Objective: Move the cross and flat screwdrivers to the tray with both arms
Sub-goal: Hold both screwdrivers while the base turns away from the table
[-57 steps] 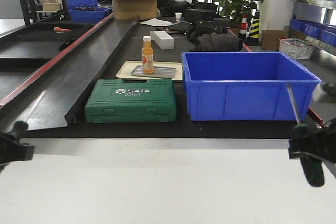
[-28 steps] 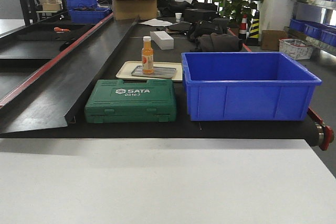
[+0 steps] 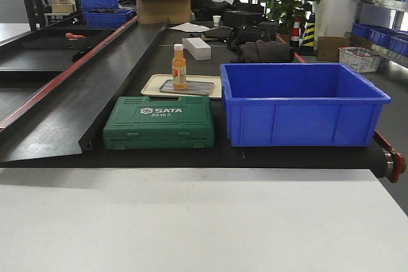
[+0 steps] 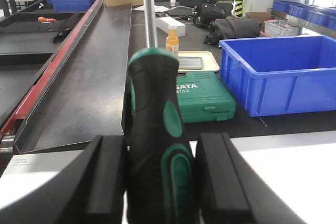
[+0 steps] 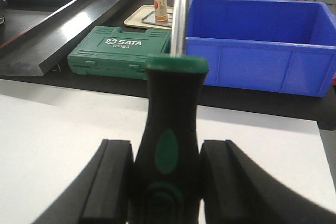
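Outside front view now, no screwdrivers

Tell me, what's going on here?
A two-armed robot is holding two screwdrivers. Its left gripper clamps a black-and-green screwdriver by the handle, shaft pointing up. The right gripper holds a second screwdriver the same way. Both are above the white table, with the green toolcase and blue crate ahead.
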